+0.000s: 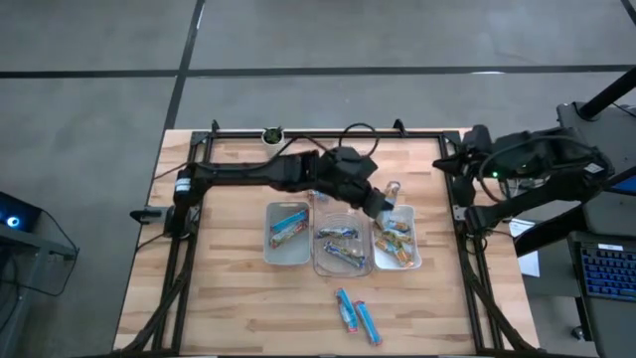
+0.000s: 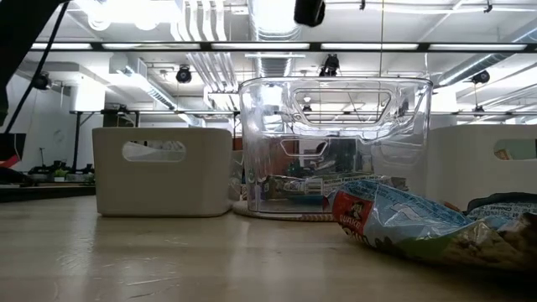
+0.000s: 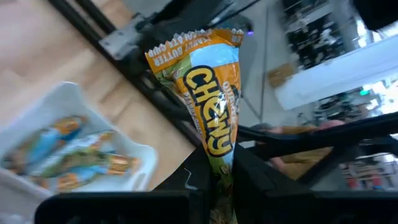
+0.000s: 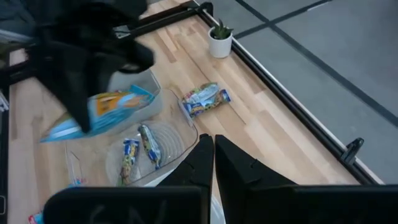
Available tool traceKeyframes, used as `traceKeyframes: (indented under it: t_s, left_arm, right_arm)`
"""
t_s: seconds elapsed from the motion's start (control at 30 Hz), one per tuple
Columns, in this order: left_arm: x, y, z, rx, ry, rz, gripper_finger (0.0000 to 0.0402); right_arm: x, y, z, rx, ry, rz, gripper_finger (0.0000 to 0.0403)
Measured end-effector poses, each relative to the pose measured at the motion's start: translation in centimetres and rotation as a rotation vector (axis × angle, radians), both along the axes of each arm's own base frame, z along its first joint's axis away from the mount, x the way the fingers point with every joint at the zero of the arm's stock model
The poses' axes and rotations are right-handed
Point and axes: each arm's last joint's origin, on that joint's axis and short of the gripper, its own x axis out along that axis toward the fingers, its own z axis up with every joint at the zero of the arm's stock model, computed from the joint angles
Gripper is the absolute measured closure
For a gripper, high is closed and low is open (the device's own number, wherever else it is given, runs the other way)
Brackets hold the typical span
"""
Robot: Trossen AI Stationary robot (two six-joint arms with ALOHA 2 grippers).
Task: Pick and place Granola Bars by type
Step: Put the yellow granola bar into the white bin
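Foil bar: a green-tan, orange-lettered bar (image 3: 208,106) stands pinched by its lower end between the left gripper's (image 3: 217,180) narrow fingers, its free end sticking out ahead.
Why held so: gripped at one end, it can be dropped lengthwise into a tray; I judge it is being carried to its own kind.
Landmark: the clear middle tray (image 1: 343,249).
Left gripper: above the gap between the clear tray and the right tray (image 1: 415,261), at their far ends.
Right tray: holds several green-tan bars (image 1: 395,239), so it looks like the matching goal.
Clear tray contents: two or three blue-and-white bars (image 1: 338,244).
Left tray (image 1: 268,249): just left of the clear tray, with blue bars (image 1: 289,225).
Unsorted: two blue bars (image 1: 356,315) lie on the table (image 1: 229,298) nearer than the clear tray; one more bar (image 4: 206,99) lies beyond it.
In the way: tray walls stand close together, so a loose drop might land in the wrong one.
Plant pot (image 1: 269,134): at the far edge, well apart.
Right gripper (image 4: 213,155): waits to the right of the trays, fingers closed and empty.
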Motion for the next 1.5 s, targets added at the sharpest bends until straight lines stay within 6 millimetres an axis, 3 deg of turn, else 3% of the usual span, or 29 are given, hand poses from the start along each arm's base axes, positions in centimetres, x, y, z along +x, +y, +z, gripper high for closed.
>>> traceKeyframes:
  t_s: [0.23,0.4,0.63,0.83,1.1,1.5]
  left_arm:
    - [0.0,-3.9,0.4,-0.049,-0.036,0.018,0.0379]
    - [0.0,-6.4,-0.8,-0.025,-0.014,-0.001,0.0379]
    - [0.6,-8.4,-2.0,-0.020,-0.133,-0.008,0.0378]
    - [1.1,-8.1,-4.7,-0.124,-0.114,0.078,0.0378]
    - [1.4,-6.0,-8.6,-0.275,-0.040,0.311,0.0378]
    - [3.8,-2.6,-11.1,-0.382,-0.063,0.485,0.0378]
  right_arm:
    - [-0.3,-0.1,0.1,-0.015,-0.005,0.013,0.0394]
    - [-0.3,0.0,0.1,-0.014,-0.004,0.012,0.0394]
    - [-0.2,0.0,0.1,0.025,-0.018,-0.016,0.0394]
    - [-0.2,0.0,0.1,0.042,-0.015,0.002,0.0394]
    - [-0.2,0.0,0.1,0.036,-0.012,0.007,0.0394]
    - [-0.2,0.1,0.1,-0.008,0.006,0.041,0.0394]
